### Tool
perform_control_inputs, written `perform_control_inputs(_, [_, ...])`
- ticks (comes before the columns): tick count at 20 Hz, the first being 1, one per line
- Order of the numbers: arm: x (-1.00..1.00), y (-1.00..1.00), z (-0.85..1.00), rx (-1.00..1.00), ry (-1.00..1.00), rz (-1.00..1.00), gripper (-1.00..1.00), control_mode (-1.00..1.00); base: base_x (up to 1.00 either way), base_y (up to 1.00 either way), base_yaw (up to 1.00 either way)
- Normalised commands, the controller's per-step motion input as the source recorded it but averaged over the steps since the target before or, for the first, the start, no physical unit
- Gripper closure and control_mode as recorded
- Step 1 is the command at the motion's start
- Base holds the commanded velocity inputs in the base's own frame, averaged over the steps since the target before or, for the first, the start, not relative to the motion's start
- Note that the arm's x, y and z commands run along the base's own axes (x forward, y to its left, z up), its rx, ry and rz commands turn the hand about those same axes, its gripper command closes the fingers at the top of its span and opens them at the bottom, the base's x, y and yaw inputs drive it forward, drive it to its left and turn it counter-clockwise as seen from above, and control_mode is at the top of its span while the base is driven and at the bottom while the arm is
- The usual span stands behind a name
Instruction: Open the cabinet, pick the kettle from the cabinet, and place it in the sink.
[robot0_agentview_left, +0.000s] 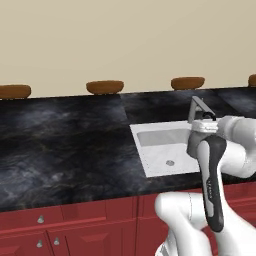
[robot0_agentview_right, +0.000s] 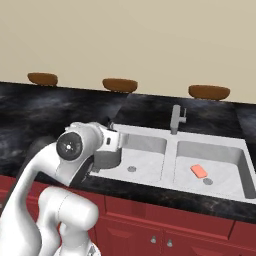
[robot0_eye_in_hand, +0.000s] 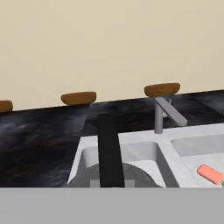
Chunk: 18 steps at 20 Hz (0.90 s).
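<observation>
Hand view looks down past a broad dark arched handle, and beneath it the rounded grey metal kettle (robot0_eye_in_hand: 114, 177) hangs clamped in the closed hand (robot0_eye_in_hand: 110, 184) — just over the near left basin of the rectangular white, stone-like double-basin sink (robot0_eye_in_hand: 144, 151). The step in hand seems to be the lowering: bring the kettle straight down until its base rests flat on the basin floor, away from the drain (robot0_agentview_right: 131, 169), and only then let go. In the right base view the hand (robot0_agentview_right: 111, 141) sits at the sink's left rim (robot0_agentview_right: 102, 150), so drifting left risks a knock. The grey faucet (robot0_agentview_right: 176, 119) stands well right; an orange sponge (robot0_agentview_right: 198, 171) lies in the right basin. Brown bowls (robot0_agentview_right: 120, 85) line the black countertop (robot0_agentview_left: 65, 145) at the far wall.
</observation>
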Motion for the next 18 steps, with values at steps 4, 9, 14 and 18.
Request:
perform_control_inputs(4, [0.18,0.22,0.0,0.0,0.0,-0.27,1.0,-1.0,0.0,0.0,0.0])
perform_control_inputs(9, [0.17,0.21,0.0,0.0,0.0,-0.29,1.0,-1.0,0.0,0.0,0.0])
perform_control_inputs(14, [0.07,0.21,-0.05,0.0,0.0,-0.33,1.0,-1.0,0.0,0.0,0.0])
perform_control_inputs(18, [0.24,0.13,-0.07,0.0,0.0,-0.25,1.0,-1.0,0.0,0.0,0.0])
